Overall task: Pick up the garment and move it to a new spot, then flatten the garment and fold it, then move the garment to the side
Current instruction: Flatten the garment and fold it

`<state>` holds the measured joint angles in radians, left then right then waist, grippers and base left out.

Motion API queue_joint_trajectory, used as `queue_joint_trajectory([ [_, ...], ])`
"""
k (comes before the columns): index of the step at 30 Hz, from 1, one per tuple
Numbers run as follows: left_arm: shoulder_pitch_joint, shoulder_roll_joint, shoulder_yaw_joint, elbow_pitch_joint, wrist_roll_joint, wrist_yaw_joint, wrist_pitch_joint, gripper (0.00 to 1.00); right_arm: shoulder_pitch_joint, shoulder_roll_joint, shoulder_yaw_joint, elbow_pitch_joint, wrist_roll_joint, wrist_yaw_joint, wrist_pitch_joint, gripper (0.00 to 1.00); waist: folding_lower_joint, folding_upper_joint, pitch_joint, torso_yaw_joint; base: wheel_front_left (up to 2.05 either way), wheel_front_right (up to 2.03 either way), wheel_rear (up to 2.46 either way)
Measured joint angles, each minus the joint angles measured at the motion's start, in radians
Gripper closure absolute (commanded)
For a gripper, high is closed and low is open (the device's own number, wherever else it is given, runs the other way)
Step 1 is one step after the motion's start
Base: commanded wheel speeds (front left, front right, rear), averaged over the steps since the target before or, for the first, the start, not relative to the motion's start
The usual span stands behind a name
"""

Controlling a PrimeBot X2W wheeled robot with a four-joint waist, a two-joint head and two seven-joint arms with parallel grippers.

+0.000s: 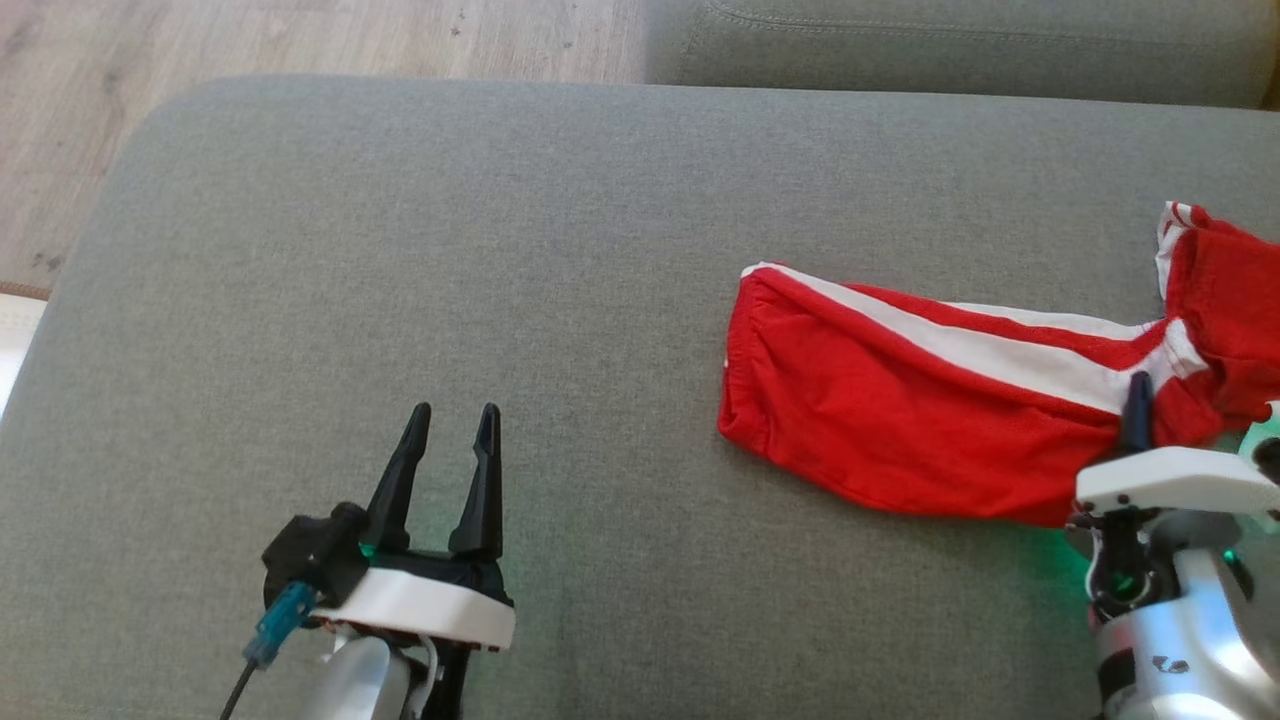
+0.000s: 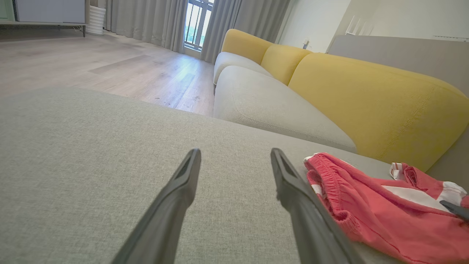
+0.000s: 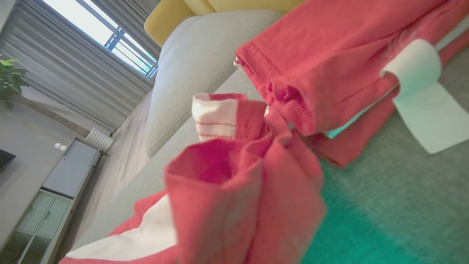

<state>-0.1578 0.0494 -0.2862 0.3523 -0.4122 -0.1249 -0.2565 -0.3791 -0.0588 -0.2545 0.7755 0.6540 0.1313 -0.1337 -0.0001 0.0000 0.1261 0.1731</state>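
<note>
The garment (image 1: 900,400) is a pair of red shorts with white side stripes, lying stretched across the right half of a grey cushion (image 1: 560,250). Its waistband end (image 2: 326,176) points left. My right gripper (image 1: 1138,400) is at the lower right, shut on the garment's leg hem, with one dark finger showing over the cloth. In the right wrist view, bunched red fabric (image 3: 242,190) covers the fingers. My left gripper (image 1: 455,425) hovers open over bare cushion to the left of the garment, holding nothing; its fingers (image 2: 176,190) frame empty fabric.
A wooden floor (image 1: 200,50) lies beyond the cushion's far left edge. A grey sofa seat (image 2: 263,102) with yellow backrests (image 2: 366,99) stands behind. The cushion's left and middle offer free room.
</note>
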Motion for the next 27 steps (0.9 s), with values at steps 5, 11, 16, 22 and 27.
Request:
queue_joint_trajectory([
  [5, 0.002, 0.004, 0.0, 0.001, 0.0, 0.0, 0.0, 0.0, -0.001, 0.003, 0.065, -0.01, 0.051, 0.0, -0.029, 1.0, 0.0, 0.0, 0.002, -0.001, 0.0, 0.0, 0.0],
  [11, 0.002, 0.008, -0.002, 0.003, 0.0, 0.0, 0.0, 0.0, -0.004, 0.003, 0.144, -0.042, 0.101, 0.0, -0.071, 1.0, 0.0001, 0.0, -0.004, 0.014, 0.0, 0.0, 0.0],
  [16, 0.002, 0.011, -0.002, 0.009, 0.0, 0.0, 0.0, 0.0, -0.008, 0.003, 0.237, -0.083, 0.159, 0.0, -0.086, 1.0, 0.0001, 0.0, -0.018, 0.027, 0.0, 0.0, 0.0],
  [22, 0.004, 0.013, -0.002, 0.019, 0.0, 0.0, 0.0, 0.0, -0.024, 0.003, 0.367, -0.108, 0.223, 0.0, -0.095, 1.0, 0.0001, 0.0, -0.037, 0.044, 0.0, 0.0, 0.0],
  [27, 0.018, 0.014, -0.003, 0.019, 0.0, 0.0, 0.0, 0.0, -0.031, 0.003, 0.489, -0.112, 0.276, 0.0, -0.096, 1.0, 0.0001, 0.0, -0.044, 0.064, 0.0, 0.0, 0.0],
])
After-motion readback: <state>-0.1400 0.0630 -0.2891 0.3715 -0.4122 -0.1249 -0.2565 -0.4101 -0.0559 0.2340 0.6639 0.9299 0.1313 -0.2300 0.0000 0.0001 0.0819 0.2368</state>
